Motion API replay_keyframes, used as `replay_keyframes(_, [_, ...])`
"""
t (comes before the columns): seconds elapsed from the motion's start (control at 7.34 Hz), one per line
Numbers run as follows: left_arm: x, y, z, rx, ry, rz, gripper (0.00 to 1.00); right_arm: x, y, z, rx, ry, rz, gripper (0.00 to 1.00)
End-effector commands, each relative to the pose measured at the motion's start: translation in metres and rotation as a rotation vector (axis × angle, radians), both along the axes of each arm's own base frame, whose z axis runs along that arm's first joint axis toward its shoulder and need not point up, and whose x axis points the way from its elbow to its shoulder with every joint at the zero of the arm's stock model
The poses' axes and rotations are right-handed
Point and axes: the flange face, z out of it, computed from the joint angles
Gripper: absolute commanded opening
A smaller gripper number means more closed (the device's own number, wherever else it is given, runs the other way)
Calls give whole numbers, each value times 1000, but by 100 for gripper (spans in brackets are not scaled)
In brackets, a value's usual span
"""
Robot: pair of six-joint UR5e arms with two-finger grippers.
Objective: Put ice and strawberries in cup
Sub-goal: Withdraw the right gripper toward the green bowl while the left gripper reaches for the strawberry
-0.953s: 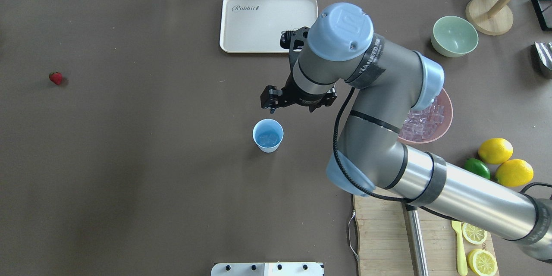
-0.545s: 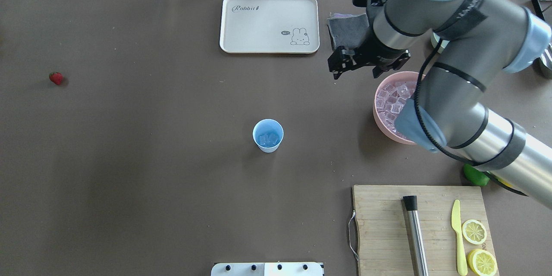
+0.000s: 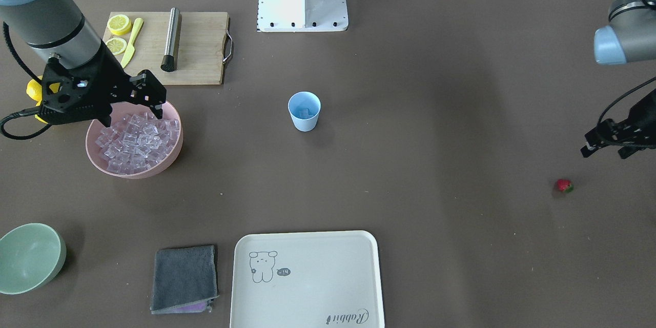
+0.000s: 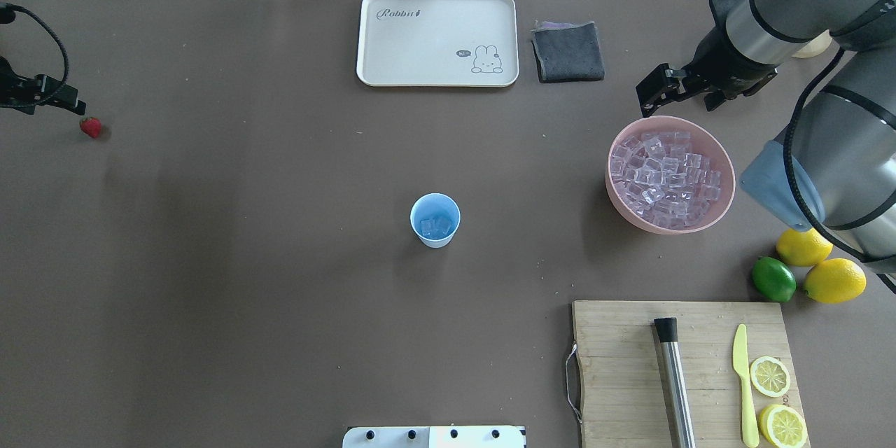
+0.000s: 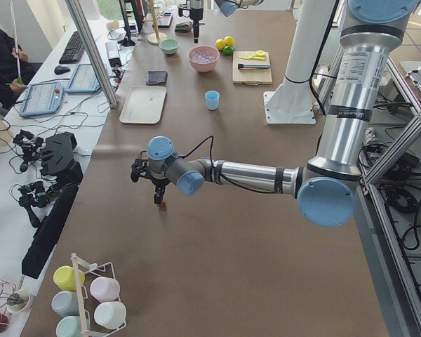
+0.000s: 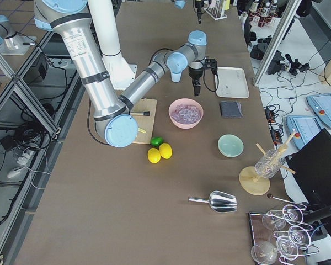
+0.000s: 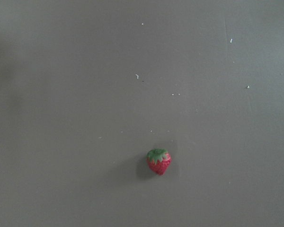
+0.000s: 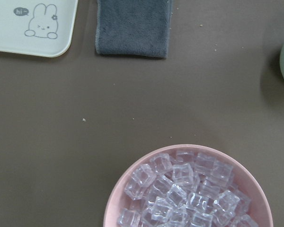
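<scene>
Mid-bench is wide open: the small light-blue plastic cup (image 3: pixel 304 122) stands upright and alone on the brown bench (image 4: pixel 210 259), w/ a few clear ice cubes (image 4: pixel 435 226) in its bottom, well apart from everything else. Bare bench runs from the cup to the robot's left, where the tiny red strawberry w/ green cap (image 4: pixel 91 127) lies on its own well short of the bench's end. The far edge carries the cream rectangular tray (image 4: pixel 420 42) and, just beside it, the folded grey cloth (image 4: pixel 567 52). The right end is crowded: a pink round bowl (image 4: pixel 670 230) heaped w/ more of the same cubes, two yellow lemons (image 4: pixel 803 245) + a green lime (image 4: pixel 773 278) near it, and a wooden cutting board (image 4: pixel 616 364) at the near edge w/ a steel rod (image 4: pixel 675 392), yellow knife (image 4: pixel 743 378) and lemon halves (image 4: pixel 770 376) on it. The left gripper (image 3: pixel 605 154) hangs over the bench just beside the strawberry, not touching it; jaws apart, nothing btwn them. The right gripper (image 4: pixel 682 101) hovers by the pink bowl's rim, raised clear of the cubes; jaws spread wide, empty.
</scene>
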Motion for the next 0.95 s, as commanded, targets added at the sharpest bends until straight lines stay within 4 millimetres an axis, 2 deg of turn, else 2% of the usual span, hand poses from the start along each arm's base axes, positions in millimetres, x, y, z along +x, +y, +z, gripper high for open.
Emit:
replay_keyframes(0.0, [18,-13,26,10,-66,-29,92,11,1,19,-14,20,4,100])
replay_keyframes(0.27, [26,-11,35,3,-85,-19,84,12,0,21,-17,22,5,100])
replay_keyframes(0.41, [32,-16,33,0,-85,-16,82,12,0,22,-18,23,5,100])
replay_keyframes(0.82, [45,-13,41,-14,-91,2,78,11,1,22,-15,22,5,100])
